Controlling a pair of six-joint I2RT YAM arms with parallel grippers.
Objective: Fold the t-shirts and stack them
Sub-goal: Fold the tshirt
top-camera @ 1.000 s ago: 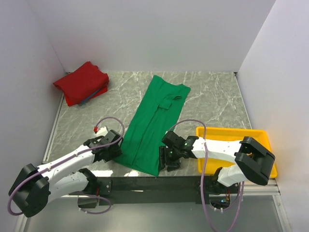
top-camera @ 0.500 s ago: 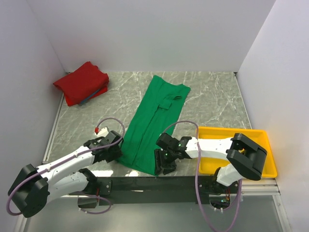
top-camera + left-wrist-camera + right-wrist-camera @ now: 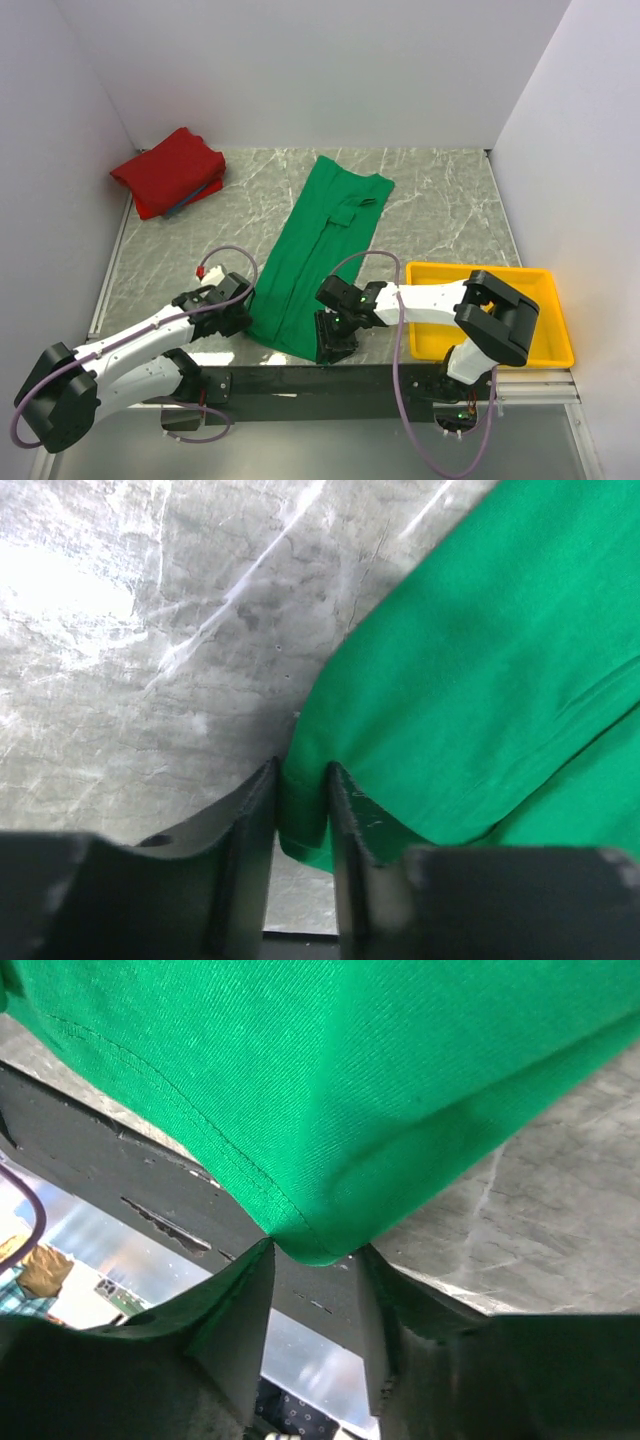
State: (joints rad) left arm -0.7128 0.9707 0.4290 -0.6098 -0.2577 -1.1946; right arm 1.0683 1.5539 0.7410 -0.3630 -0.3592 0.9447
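The green t-shirt [image 3: 318, 250] lies folded into a long strip down the middle of the marble table; it also shows in the left wrist view [image 3: 480, 660] and the right wrist view [image 3: 350, 1080]. My left gripper [image 3: 240, 318] is at its near left corner, and its jaws [image 3: 300, 772] are closing on the hem. My right gripper [image 3: 336, 338] is at the near right corner, and its jaws [image 3: 312, 1252] stand open with the corner between their tips. The red t-shirt [image 3: 170, 170] lies folded at the far left, apart from both grippers.
A yellow tray [image 3: 480, 270] stands at the near right, beside the right arm. The table's dark front rail [image 3: 300, 378] runs just below the shirt's near edge. White walls close the left, back and right sides.
My right gripper has moved left along the near edge to the shirt's near right corner. My left gripper has edged right onto the near left corner. The shirts have not moved.
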